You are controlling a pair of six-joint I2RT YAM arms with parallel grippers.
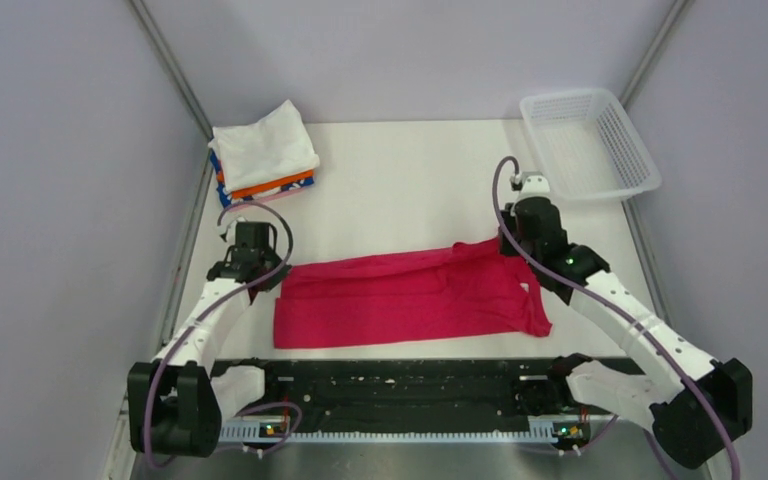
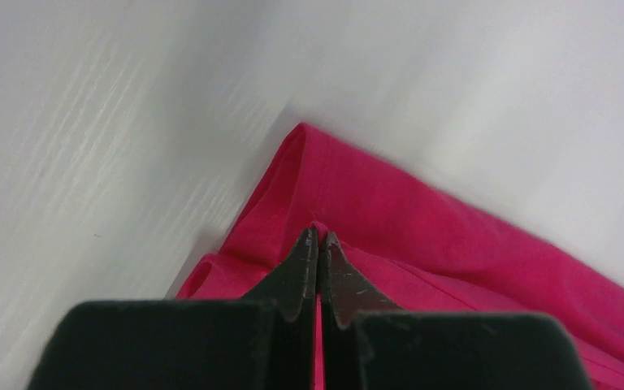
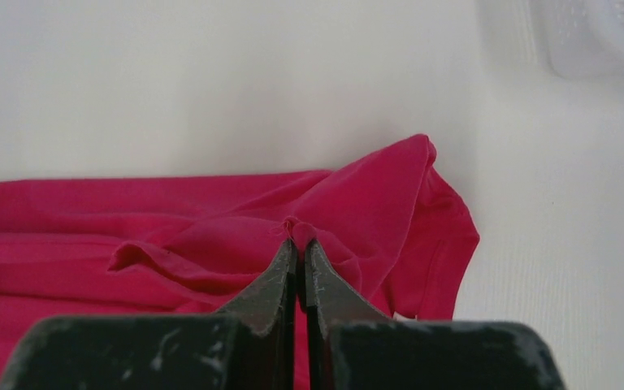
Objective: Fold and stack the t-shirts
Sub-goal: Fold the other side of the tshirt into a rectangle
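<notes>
Left hand (image 2: 318, 234) and right hand (image 3: 299, 244), tapered black tips tight on soft, creased crimson t-shirt (image 1: 410, 295)

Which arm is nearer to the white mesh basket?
Right. The right arm, jaws shut on the pink t-shirt, is just short of the basket; the left arm grips the shirt's other end, across the table.

On the white table (image 1: 400, 180) lie a crimson t-shirt (image 1: 400, 300), folded t-shirts (image 1: 263, 155) stacked far left, a mesh basket (image 1: 588, 145) far right.

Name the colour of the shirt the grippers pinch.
Crimson-pink; the shirt shows best in the top external view.
</notes>
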